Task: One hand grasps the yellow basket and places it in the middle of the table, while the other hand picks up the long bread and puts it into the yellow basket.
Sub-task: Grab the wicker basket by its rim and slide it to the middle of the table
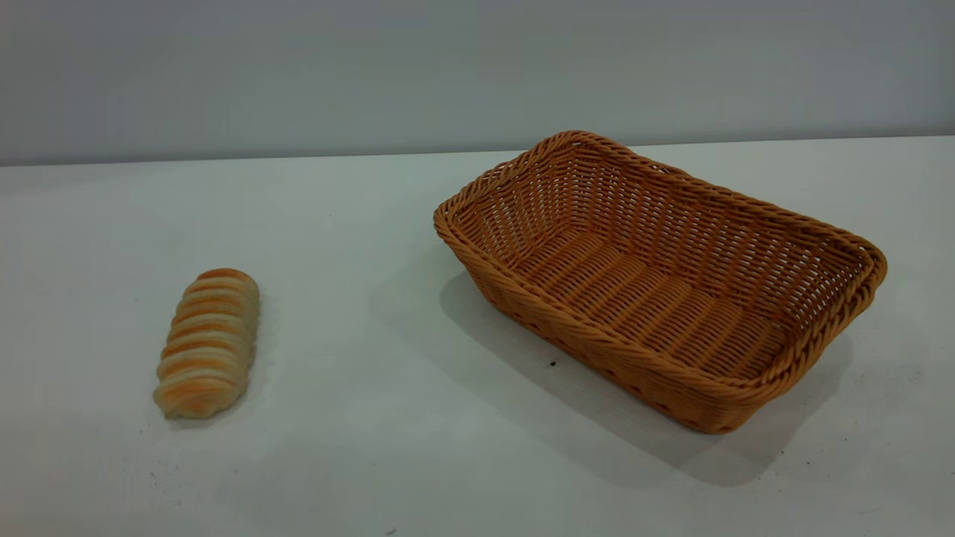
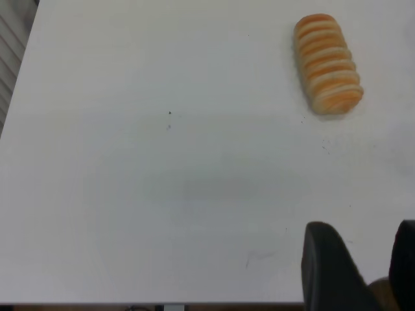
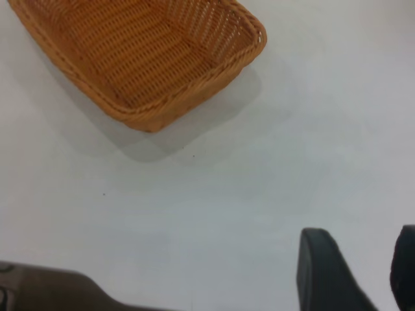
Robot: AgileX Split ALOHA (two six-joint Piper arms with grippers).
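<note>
On the white table (image 1: 358,447), toward the right side of the exterior view, sits the yellow basket (image 1: 746,377), a big woven wicker thing with a braided rim and sloping sides, turned at an angle so one corner points back toward the wall. Nothing is in it; you can see straight down to its ribbed floor. Well apart from it, over on the left side, lies the long bread (image 1: 208,342), a small ridged loaf with orange-brown and cream stripes, resting flat on the tabletop with its striped side up. A few dark specks dot the surface between and in front of them. Neither arm shows in the exterior view. From the left wrist view, the left gripper (image 2: 362,269) hangs above bare table, well short of the bread, its two dark fingers (image 2: 327,269) spread with a gap between them and nothing held. The right gripper (image 3: 356,272) is likewise parted and empty over bare table, with the basket lying some way off from it.
</note>
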